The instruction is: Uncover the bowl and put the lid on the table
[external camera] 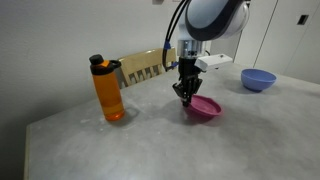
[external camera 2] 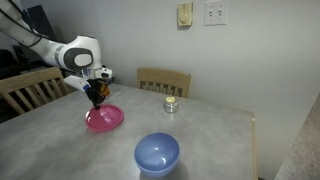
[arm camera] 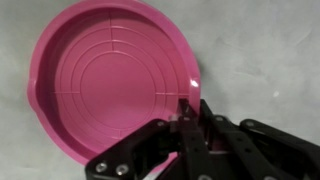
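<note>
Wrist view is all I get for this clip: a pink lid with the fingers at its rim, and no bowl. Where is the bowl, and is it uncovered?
Observer: The bowl stands uncovered on the table, well apart from the lid.
Operator: Is the lid down on the table?
Observer: In both exterior views it sits low at the tabletop under the gripper. I cannot tell whether it lies fully flat.
Operator: Is anything standing close to it?
Observer: An orange bottle stands upright on the table, apart from the lid.
</note>
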`<action>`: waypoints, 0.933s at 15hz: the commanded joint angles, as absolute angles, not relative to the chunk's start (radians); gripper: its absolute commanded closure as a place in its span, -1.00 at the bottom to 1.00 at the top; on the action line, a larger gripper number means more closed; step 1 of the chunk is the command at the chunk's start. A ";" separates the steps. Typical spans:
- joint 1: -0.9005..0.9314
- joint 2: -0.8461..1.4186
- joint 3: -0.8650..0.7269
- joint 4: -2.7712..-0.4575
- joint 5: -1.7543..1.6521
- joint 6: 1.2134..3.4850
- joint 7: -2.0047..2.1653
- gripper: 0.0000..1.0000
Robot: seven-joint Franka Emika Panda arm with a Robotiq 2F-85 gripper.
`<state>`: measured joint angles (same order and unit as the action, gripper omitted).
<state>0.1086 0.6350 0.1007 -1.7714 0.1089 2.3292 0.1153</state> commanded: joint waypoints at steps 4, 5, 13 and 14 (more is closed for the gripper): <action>0.058 0.757 0.156 -1.607 0.204 2.229 -0.008 0.94; 0.053 0.766 0.161 -1.593 0.216 2.219 -0.019 0.94; 0.019 0.800 0.186 -1.547 0.279 2.202 -0.087 0.14; 0.016 0.799 0.188 -1.549 0.285 2.203 -0.093 0.02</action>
